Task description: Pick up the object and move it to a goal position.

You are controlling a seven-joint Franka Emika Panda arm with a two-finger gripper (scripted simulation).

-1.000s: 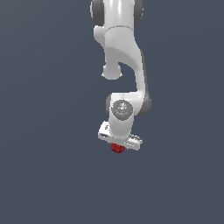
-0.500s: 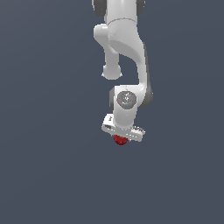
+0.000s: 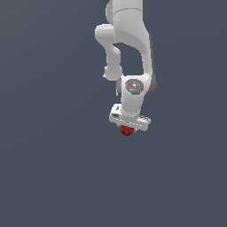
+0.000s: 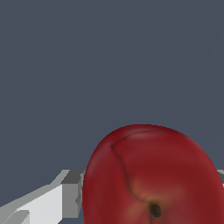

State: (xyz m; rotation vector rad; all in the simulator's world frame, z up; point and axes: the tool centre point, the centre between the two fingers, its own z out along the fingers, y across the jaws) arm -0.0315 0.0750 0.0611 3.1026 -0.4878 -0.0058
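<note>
The object (image 3: 127, 130) is a small dark-red roundish ball peeking out beneath the white hand of my arm in the exterior view. My gripper (image 3: 127, 129) is shut on it and holds it up off the grey ground. Close up in the wrist view, the object (image 4: 151, 175) fills much of the picture, glossy red with a dark crease and a small dark pit. One grey-tipped white finger (image 4: 72, 192) presses against its side; the other finger is almost wholly hidden behind it.
Plain dark grey-blue ground surrounds the arm (image 3: 128, 40) on all sides in both views. No other objects, containers or edges show.
The arm has risen and shifted slightly toward the exterior view's right, carrying the red object with it. The grip stays the same.
</note>
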